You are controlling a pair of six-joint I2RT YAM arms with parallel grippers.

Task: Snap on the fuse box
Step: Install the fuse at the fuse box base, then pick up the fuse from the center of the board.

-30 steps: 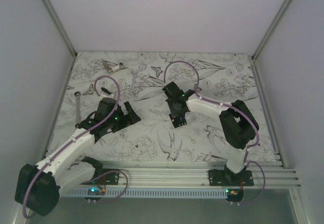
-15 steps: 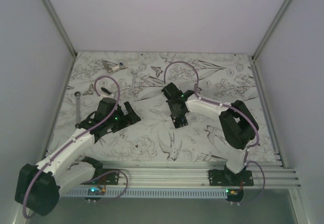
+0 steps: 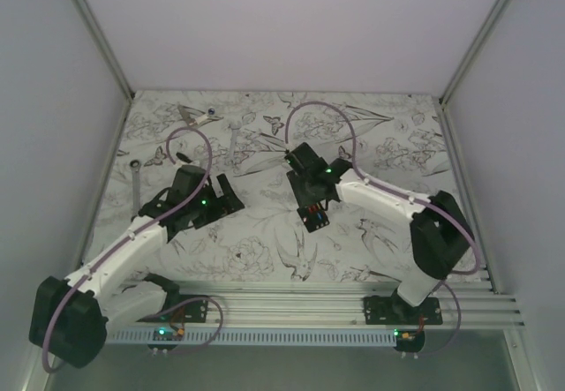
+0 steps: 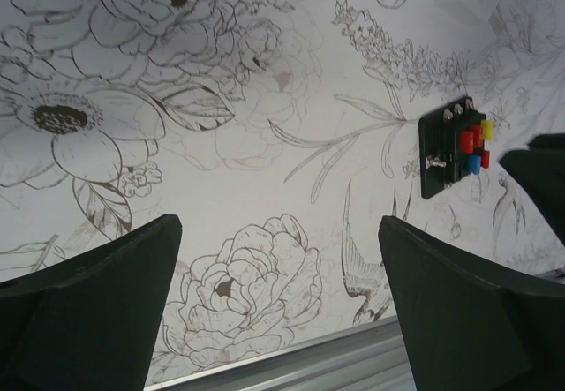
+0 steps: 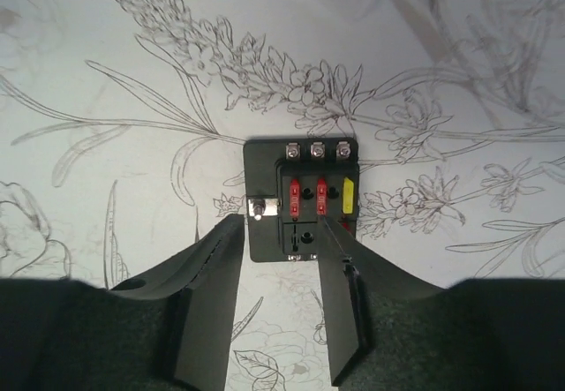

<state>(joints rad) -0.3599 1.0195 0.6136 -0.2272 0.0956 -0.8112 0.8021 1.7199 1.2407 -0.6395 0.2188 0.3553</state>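
Presently, we find the fuse box (image 3: pixel 314 218) lying flat on the floral table (image 3: pixel 256 241), near its middle. It sits at 6 o'clock from the right gripper (image 3: pixel 310 202) and at 3 o'clock from the left gripper (image 3: pixel 226 199).

In the right wrist view, the right gripper (image 5: pixel 280 223) has its jaws partly apart. They frame the near end of the fuse box (image 5: pixel 302 199), and the right finger (image 5: pixel 349 267) overlaps the box's edge at 4 o'clock. We cannot tell whether either finger touches it. Across both wrist views we count 3 red fuses, 1 yellow fuse and 1 blue fuse, with 3 screw heads along the edge at 12 o'clock.

In the left wrist view, the left gripper (image 4: pixel 280 223) is spread wide over bare table, gripping nothing. The fuse box (image 4: pixel 455 148) lies at 2 o'clock from it, well apart.

A wrench (image 3: pixel 136 184) lies near the table's 9 o'clock edge.
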